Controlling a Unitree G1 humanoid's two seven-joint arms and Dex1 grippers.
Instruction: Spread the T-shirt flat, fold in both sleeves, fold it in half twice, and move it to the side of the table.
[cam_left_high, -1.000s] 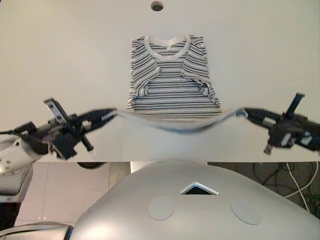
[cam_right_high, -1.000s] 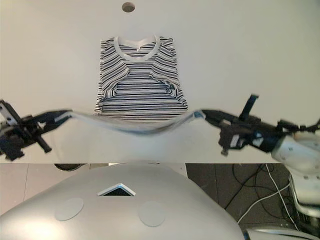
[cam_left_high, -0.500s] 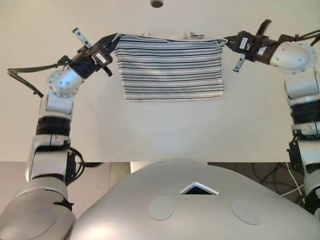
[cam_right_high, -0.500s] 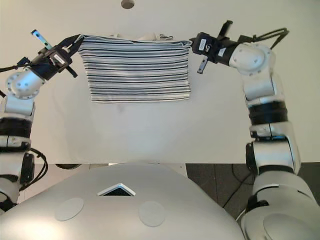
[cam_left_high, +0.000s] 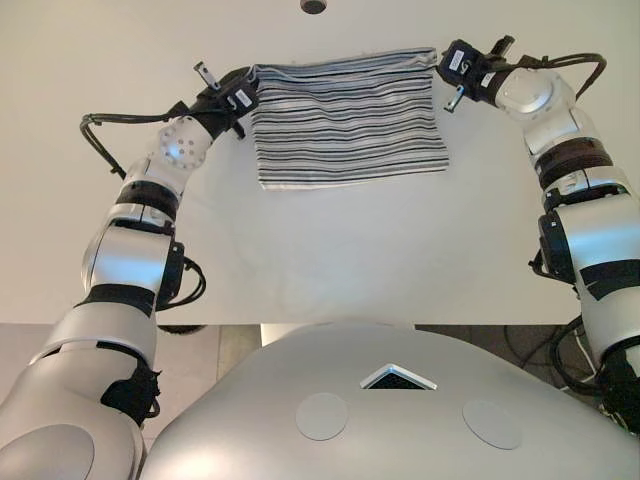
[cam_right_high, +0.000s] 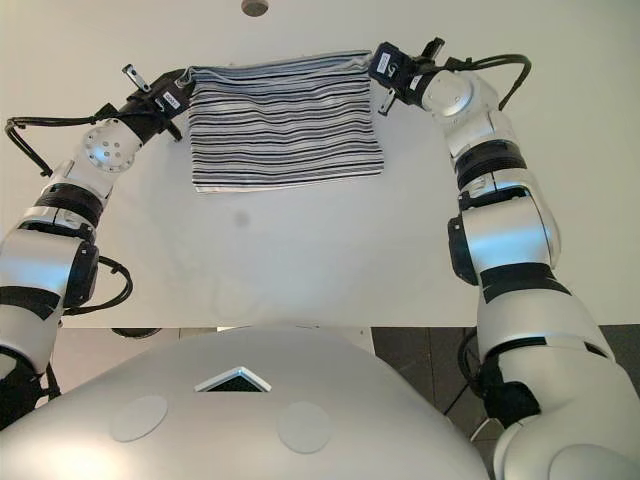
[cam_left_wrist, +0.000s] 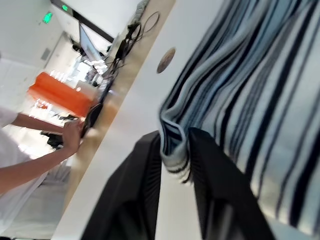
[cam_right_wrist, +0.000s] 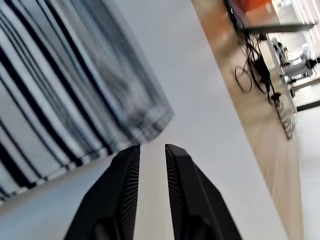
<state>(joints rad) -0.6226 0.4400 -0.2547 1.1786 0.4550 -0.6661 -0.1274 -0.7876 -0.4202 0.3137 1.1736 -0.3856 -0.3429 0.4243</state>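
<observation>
The striped T-shirt (cam_left_high: 345, 125) lies flat on the far part of the white table (cam_left_high: 330, 260), folded into a rectangle with its doubled edge toward me. My left gripper (cam_left_high: 243, 92) rests at the far left corner, and in the left wrist view it (cam_left_wrist: 172, 147) is opening around the hem of the T-shirt (cam_left_wrist: 260, 100). My right gripper (cam_left_high: 447, 68) sits at the far right corner. In the right wrist view that gripper (cam_right_wrist: 152, 149) is open, with bare table between its fingers and the T-shirt corner (cam_right_wrist: 145, 122) just beyond the tips.
A round grommet (cam_left_high: 314, 6) is set in the table just beyond the shirt. Bare tabletop runs from the shirt's near edge to the table's front edge (cam_left_high: 330, 321). Cables and floor show beyond the table in the wrist views.
Both arms have carried the lifted edge farther away and down, so the shirt now lies flat, folded in half. The right gripper has let go of its corner.
</observation>
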